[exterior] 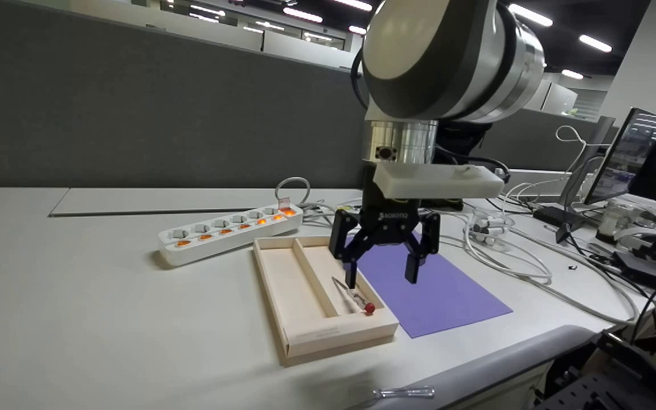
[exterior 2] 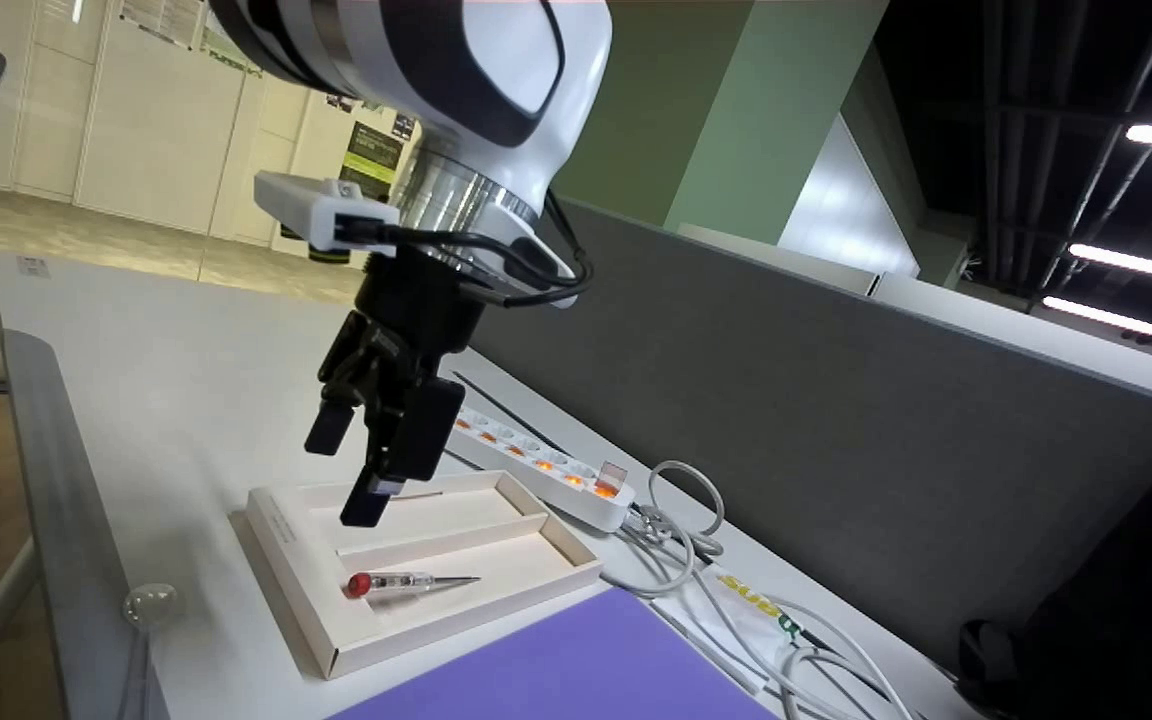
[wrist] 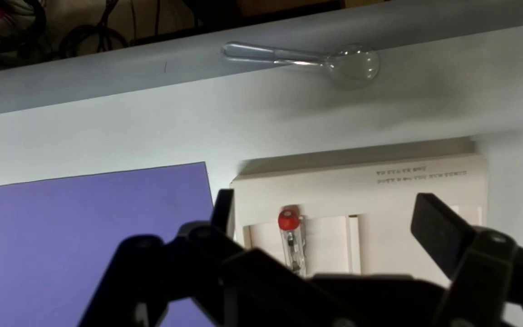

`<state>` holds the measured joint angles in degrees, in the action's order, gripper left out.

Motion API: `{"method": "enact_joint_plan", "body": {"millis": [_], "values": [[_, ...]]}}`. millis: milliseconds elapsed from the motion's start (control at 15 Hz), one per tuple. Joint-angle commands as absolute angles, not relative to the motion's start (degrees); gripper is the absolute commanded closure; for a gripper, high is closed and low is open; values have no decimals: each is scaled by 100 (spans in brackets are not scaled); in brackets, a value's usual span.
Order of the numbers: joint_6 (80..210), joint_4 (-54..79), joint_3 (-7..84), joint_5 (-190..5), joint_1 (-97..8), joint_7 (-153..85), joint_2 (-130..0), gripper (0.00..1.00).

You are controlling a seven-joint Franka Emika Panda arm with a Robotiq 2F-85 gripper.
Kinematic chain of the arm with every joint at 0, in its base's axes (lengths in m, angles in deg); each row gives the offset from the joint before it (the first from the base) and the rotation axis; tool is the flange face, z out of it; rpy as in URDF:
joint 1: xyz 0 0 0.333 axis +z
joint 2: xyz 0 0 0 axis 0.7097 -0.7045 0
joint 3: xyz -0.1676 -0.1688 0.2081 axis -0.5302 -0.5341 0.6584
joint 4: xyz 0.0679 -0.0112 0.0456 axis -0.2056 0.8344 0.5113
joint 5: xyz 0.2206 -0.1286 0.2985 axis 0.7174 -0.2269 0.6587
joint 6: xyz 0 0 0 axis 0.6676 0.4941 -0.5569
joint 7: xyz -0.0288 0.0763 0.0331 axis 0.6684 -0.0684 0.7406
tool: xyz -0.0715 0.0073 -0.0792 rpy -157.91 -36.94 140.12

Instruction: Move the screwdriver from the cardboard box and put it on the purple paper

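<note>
"Wrist view: what comes nearest?"

"A black, two-fingered Robotiq gripper [wrist: 327, 212], along the bottom of the frame. Its jaws are spread wide and hold nothing, one at left, one at right, presumably so that closing would pinch across the tool below."

"Which tool?"

"A small, slim, clear-handled, red-capped screwdriver [wrist: 293, 243], lower centre, running up and down the frame. It sits nearer the jaw at frame left, so I'd expect a small shift before descent. It lies in a shallow, pale tan cardboard box [wrist: 334, 188] divided lengthwise, in the compartment toward frame left. The cap overlaps the compartment's end lip; whether it is propped there I can't tell, but a raised handle would be easier to grasp."

"And where should it go?"

"Onto a flat, rectangular sheet of violet-purple paper [wrist: 93, 240], lower left, just beside the box, likely for a short carry. Farther off, upper centre, a clear, round-bowled spoon [wrist: 300, 59] lies at the edge of a white table [wrist: 84, 141]."

"Beyond that?"

"In an exterior view, a white plastic power strip [exterior: 231, 233] with orange-lit switches sits left of centre, and a dark grey partition [exterior: 163, 108] fills the upper left."
</note>
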<state>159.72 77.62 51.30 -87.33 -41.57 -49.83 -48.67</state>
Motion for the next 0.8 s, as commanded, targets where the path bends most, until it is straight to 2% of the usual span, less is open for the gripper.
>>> {"method": "enact_joint_plan", "body": {"millis": [0,333,733], "values": [[16162,7708,5017,-9041,-4062,-5369,-5138,0],[16691,7668,4791,-9526,-3976,-6056,-5484,0],[16786,7423,4560,-9108,-3976,-5632,-6011,0]]}}
